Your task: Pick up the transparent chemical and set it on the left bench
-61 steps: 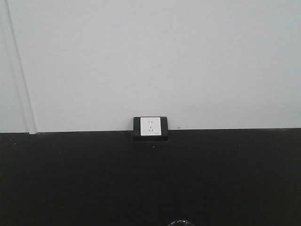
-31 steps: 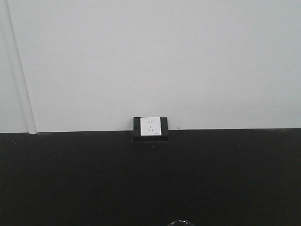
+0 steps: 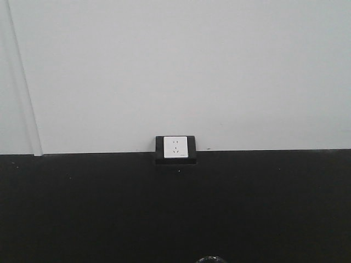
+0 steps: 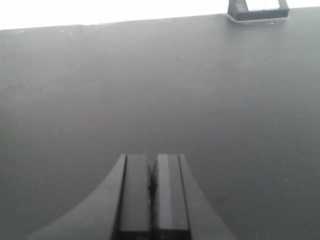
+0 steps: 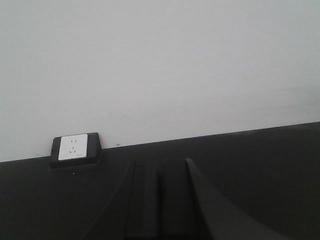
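Note:
At the very bottom edge of the front view a thin curved rim of clear glass (image 3: 211, 258) peeks in. Too little of it shows to tell whether it is the transparent chemical. Neither wrist view shows any glassware. My left gripper (image 4: 152, 159) hangs over bare black bench top (image 4: 160, 90), its two dark pads pressed together with nothing between them. My right gripper (image 5: 159, 170) is also shut and empty, dark against the black bench (image 5: 260, 150), and it points toward the wall.
A white wall socket in a black box (image 3: 175, 148) sits where the grey wall meets the bench. The socket (image 4: 258, 9) is at the top right of the left wrist view, and this same socket (image 5: 75, 148) is at the left in the right wrist view.

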Available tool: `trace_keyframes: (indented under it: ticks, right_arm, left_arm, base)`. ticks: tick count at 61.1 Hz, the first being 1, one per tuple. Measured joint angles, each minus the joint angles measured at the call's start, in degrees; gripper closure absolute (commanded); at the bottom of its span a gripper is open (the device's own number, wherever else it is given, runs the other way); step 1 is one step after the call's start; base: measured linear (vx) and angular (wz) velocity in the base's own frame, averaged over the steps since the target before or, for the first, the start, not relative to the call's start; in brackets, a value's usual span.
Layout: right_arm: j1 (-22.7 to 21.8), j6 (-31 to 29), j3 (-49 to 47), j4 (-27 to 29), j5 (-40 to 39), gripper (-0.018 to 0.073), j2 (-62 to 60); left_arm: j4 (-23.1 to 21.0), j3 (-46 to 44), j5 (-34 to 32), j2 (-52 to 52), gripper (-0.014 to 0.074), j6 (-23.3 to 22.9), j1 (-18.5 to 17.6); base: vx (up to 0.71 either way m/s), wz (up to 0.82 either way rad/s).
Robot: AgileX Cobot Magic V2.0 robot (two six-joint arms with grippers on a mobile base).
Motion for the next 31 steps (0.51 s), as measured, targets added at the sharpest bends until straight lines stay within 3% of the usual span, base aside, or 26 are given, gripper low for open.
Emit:
trace_keyframes:
  ticks: [6, 22, 31]
  right_arm:
    - [0.0, -1.8, -0.1, 0.0, 0.0, 0.0351, 0.0]
    - [0.0, -4.2, -0.1, -0.1, 0.9, -0.0075, 0.0]
    - [0.0, -4.2, -0.1, -0.1, -0.5, -0.0169, 0.0]
  left_arm:
    - [0.0, 0.0, 0.0, 0.0, 0.0600, 0.0, 0.0]
    - [0.0, 0.0, 0.0, 0.0, 0.0600, 0.0, 0.0]
    - [0.0, 0.0, 0.0, 0.0, 0.0600, 0.0, 0.0]
  base:
    - [0.00, 0.00]
    - [0.00, 0.00]
    - [0.00, 0.00]
